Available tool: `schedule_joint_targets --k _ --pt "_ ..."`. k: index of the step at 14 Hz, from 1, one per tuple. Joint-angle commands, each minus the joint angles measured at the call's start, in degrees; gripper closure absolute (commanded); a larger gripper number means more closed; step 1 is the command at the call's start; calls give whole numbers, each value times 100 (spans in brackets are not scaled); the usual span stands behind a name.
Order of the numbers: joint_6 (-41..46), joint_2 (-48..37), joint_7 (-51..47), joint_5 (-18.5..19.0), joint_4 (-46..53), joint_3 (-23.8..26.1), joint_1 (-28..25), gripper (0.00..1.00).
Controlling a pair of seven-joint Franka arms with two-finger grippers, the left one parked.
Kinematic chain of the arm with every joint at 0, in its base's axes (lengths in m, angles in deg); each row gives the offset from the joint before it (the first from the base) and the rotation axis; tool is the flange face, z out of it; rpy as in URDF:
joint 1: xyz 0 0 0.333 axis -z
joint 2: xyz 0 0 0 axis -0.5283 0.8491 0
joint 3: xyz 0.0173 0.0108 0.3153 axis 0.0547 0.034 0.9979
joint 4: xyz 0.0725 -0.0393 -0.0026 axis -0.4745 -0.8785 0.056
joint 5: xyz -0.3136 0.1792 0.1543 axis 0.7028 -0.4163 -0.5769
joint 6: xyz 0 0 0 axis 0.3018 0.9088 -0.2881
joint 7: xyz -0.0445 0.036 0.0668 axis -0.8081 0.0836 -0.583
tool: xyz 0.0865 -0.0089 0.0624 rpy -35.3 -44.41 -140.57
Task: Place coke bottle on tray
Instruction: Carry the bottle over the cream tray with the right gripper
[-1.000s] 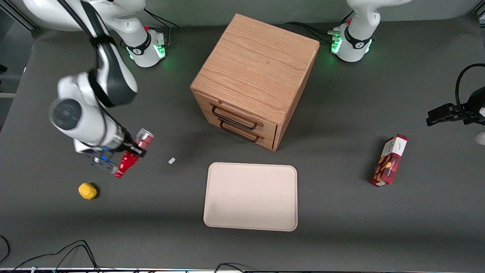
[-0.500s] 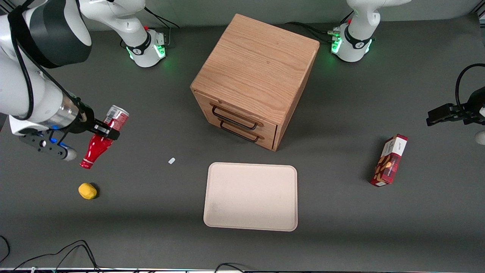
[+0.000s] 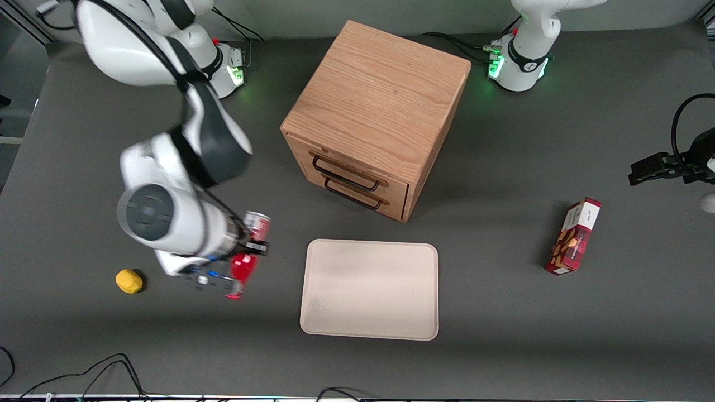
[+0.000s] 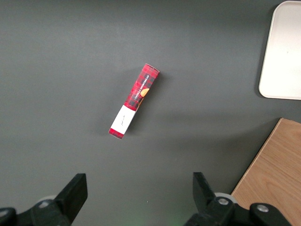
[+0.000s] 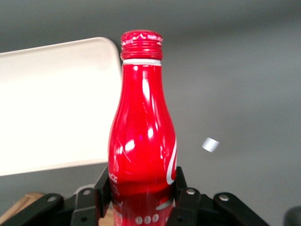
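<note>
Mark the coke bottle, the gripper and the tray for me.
coke bottle [image 5: 141,122]: right wrist view, red body.
gripper [image 3: 249,245]: front view, shut on the bottle's middle, beside the tray.
tray [image 3: 368,290]: front view, bare floor.

dark grey table [image 3: 503,335], wooden drawer cabinet [image 3: 374,111], beige tray [image 3: 370,290], red snack box [image 3: 574,236], yellow lump [image 3: 129,281], gripper [image 3: 246,248] above table near tray
</note>
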Motion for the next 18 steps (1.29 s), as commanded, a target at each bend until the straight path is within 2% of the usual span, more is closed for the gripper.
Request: schedule_joint_targets --k 1,6,17,18 --pt "-734 765 113 -54 545 -29 -266 100" --pt "-1651 1347 491 -63 545 -20 -381 100" --pt "-2610 2051 561 -10 405 -73 -452 100" --pt "-2619 2077 570 -10 405 -73 -452 84"
